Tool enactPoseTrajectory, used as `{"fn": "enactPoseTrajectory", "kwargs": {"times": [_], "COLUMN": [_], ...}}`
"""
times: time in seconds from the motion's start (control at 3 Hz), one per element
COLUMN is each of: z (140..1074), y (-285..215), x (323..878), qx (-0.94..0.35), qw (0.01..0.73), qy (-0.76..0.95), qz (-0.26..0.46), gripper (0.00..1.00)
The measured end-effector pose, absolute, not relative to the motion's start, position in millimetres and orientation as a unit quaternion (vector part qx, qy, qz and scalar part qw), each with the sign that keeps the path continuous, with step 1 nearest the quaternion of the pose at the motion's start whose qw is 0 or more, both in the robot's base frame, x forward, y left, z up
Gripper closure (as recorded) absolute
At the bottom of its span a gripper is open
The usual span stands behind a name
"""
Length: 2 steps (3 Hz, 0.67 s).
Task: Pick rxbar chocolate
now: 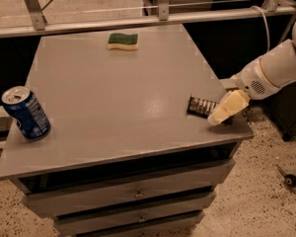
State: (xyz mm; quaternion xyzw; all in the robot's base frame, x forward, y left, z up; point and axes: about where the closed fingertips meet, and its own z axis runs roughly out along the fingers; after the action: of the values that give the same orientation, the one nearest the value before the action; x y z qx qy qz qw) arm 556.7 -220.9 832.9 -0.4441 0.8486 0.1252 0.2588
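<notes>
The rxbar chocolate (pixel 201 106) is a small dark flat bar with white lettering. It lies flat near the right edge of the grey table (pixel 113 88). My gripper (pixel 223 111) is cream-coloured and comes in from the right on a white arm (pixel 271 70). It sits low over the bar's right end and hides that end. The left part of the bar shows.
A blue soda can (pixel 26 113) stands upright at the table's left front. A green-and-yellow sponge (pixel 123 41) lies at the back middle. A metal rail (pixel 138 21) runs behind the table. Drawers (pixel 138 194) sit under the tabletop. The table's right edge is just past the bar.
</notes>
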Motion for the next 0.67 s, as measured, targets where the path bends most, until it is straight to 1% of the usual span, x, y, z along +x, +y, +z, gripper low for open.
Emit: {"fn": "enactPoseTrajectory", "kwargs": {"times": [0.33,0.67], "z": [826.7,831.5], "y": [-212.4,-203.8], "x": [559.4,560.6], "qx": [-0.443,-0.449], "qw": [0.262,0.272], "qy": [0.846,0.839], "qz": [0.137,0.145], "gripper": [0.15,0.39]}}
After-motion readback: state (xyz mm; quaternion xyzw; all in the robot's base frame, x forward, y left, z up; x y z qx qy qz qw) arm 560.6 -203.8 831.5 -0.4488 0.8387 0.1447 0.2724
